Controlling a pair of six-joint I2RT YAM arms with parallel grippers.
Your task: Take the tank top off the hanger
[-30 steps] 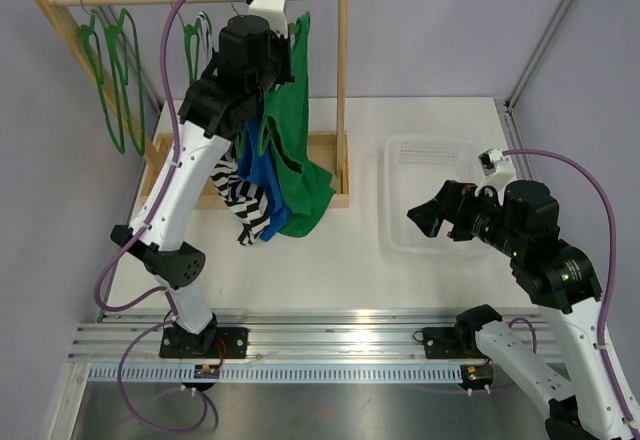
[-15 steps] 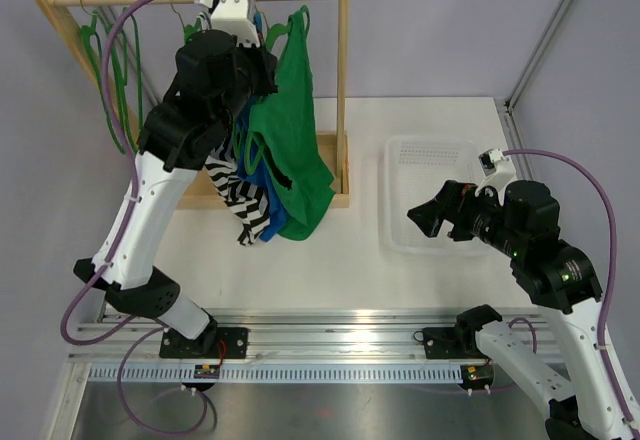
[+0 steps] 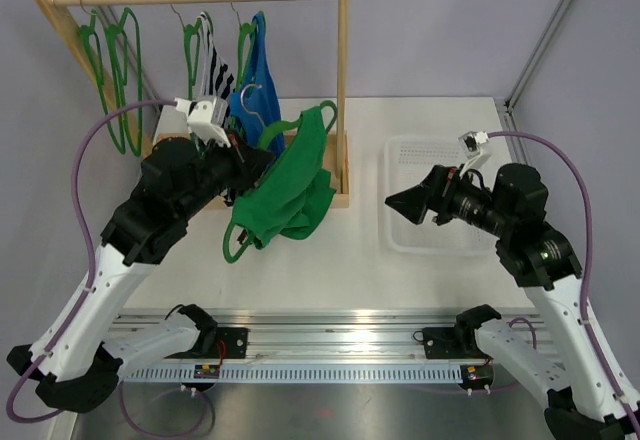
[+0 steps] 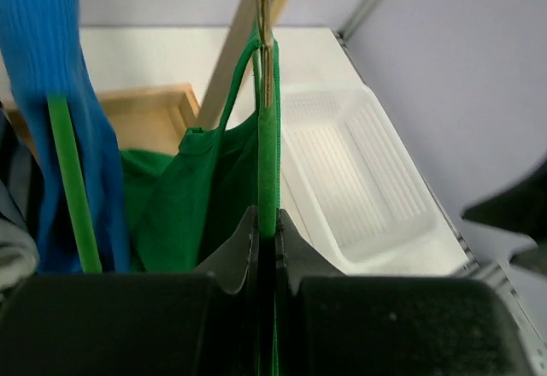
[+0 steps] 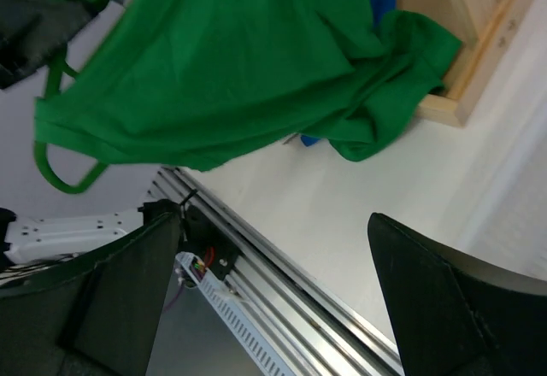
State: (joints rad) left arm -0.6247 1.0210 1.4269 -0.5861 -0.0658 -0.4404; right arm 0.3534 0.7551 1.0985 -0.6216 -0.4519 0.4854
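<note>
The green tank top (image 3: 292,188) hangs on a green hanger (image 3: 236,243) that is off the rod, tilted in front of the rack. My left gripper (image 3: 260,156) is shut on the hanger; in the left wrist view the jaws pinch its green bar (image 4: 267,167) with the tank top (image 4: 192,192) draped to the left. My right gripper (image 3: 404,203) is open and empty, to the right of the tank top and apart from it. The right wrist view shows the tank top (image 5: 231,60) and a hanger loop (image 5: 60,175) above my open gripper (image 5: 282,308).
The wooden rack (image 3: 343,80) still carries several green hangers (image 3: 112,70), a striped garment (image 3: 208,55) and a blue tank top (image 3: 262,72). A white tray (image 3: 400,148) sits on the table at right, under my right arm. The rail runs along the near edge.
My left arm has taken the green hanger with the tank top off the rod and brought it down and forward. My right gripper has shifted left toward the garment.
</note>
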